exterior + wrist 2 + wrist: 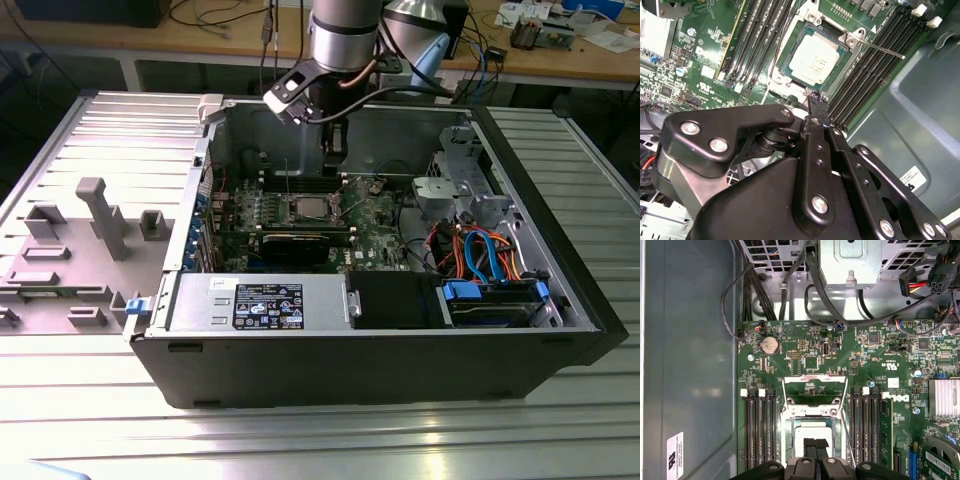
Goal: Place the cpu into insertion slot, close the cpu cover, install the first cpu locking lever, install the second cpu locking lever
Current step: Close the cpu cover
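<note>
Cpu (815, 60) seated flat in insertion slot (782, 72). Cpu cover (814, 390) tilted open, just beyond chip. Gripper (815, 445) above and off to one side of chip; jaws pinched together, empty.

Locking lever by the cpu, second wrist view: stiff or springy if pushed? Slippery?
The locking lever is a thin bare metal rod, long for its thickness, so it will probably flex and spring slightly. Its smooth round surface looks apt to slip under a push. One end is anchored beside the cpu, so it likely pivots rather than slides.
</note>
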Robot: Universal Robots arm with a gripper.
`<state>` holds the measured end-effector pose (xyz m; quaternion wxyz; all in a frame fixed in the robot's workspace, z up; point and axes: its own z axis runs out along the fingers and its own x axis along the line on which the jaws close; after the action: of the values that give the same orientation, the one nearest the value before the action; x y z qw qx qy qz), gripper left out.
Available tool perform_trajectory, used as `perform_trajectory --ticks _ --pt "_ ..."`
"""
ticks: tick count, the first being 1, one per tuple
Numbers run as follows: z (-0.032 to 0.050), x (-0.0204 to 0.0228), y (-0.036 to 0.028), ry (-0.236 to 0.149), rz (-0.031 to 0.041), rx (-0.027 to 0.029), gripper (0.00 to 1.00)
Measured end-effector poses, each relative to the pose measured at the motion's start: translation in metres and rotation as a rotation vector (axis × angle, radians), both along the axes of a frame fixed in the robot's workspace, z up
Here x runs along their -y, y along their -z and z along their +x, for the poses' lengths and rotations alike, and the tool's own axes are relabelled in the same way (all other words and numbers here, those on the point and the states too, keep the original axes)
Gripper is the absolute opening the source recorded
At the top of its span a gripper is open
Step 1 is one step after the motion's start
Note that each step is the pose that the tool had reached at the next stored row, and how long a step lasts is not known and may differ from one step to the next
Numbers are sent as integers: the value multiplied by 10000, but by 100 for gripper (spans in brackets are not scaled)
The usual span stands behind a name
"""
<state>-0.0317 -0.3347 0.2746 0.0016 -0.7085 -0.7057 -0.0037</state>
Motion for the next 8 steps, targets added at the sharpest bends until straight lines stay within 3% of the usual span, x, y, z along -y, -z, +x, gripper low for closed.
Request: perform_trajectory --ticks 8 --pt "23 0 0 0 0 0 11"
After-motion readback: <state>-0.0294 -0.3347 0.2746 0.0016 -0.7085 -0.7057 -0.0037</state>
